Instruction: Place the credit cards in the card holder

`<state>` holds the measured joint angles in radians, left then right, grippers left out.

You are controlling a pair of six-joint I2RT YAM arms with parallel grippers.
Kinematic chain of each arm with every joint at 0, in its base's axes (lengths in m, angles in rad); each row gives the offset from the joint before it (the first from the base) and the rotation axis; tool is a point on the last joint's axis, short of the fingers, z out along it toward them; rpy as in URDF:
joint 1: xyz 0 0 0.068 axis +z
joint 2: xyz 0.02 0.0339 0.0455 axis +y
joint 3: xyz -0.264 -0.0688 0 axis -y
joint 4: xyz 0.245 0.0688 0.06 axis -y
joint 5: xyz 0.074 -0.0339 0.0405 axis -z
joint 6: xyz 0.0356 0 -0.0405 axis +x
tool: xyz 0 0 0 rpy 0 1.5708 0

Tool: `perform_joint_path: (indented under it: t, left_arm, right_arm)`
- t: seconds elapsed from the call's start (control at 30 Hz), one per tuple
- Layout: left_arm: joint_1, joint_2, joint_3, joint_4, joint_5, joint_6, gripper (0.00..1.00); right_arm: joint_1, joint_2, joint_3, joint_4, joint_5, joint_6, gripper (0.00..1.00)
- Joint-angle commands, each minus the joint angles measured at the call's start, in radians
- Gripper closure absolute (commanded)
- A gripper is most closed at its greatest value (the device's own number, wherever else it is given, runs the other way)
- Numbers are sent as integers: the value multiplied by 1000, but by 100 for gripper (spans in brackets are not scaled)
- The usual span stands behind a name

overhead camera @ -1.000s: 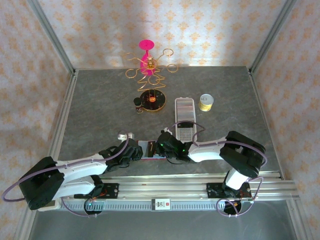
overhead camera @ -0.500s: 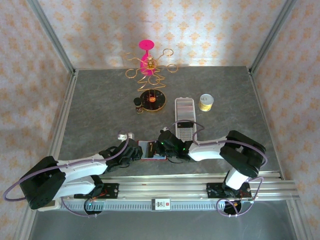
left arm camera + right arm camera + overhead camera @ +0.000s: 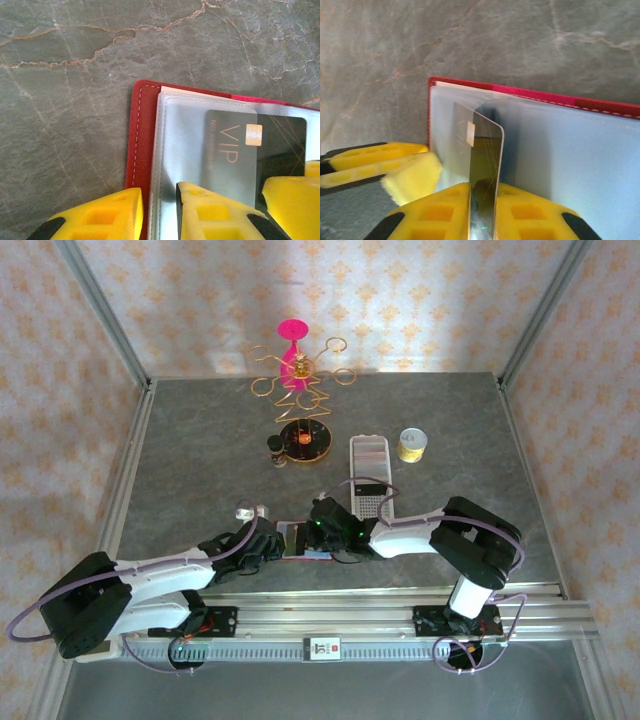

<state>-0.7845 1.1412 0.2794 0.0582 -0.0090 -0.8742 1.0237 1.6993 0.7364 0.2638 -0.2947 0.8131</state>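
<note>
From above, your card holder (image 3: 300,539) lies on the desk (image 3: 200,440), with the left gripper (image 3: 265,544) at its 9 o'clock and the right gripper (image 3: 322,532) at 3

Left wrist: the jaws sit narrowly apart astride the holder's red edge, and you can't tell whether they grip it. The black credit card (image 3: 235,150) at 1 o'clock reads "VIP"

Right wrist: the jaws are apart, with that card on edge between them over the open holder

Black VIP card (image 3: 252,152) sits partly inside the clear pocket (image 3: 181,135) of the open red card holder (image 3: 136,150) on the grey bench (image 3: 65,100). The left gripper (image 3: 159,194) straddles the holder's edge at lower frame.
</note>
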Motion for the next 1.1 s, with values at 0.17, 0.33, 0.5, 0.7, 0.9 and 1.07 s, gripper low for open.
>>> perform_joint_path:
  t: [0.17, 0.33, 0.5, 0.7, 0.9, 1.07]
  left_arm:
    - [10, 17, -38, -48, 9, -9, 77]
    - [9, 19, -40, -40, 12, -10, 78]
    - [9, 28, -38, -32, 17, -11, 78]
    - [9, 47, -39, -9, 54, -6, 80]
    - [9, 48, -42, -4, 69, -9, 81]
    - [10, 33, -47, -9, 66, -9, 80]
  right_arm:
    - [0, -25, 40, -146, 74, -39, 75]
    - [6, -8, 64, -173, 80, -45, 74]
    - [13, -17, 72, -171, 96, -42, 75]
    - [27, 22, 99, -145, 80, -28, 80]
    - [39, 64, 137, -124, 61, -25, 82]
    - [39, 49, 138, -137, 72, -28, 77]
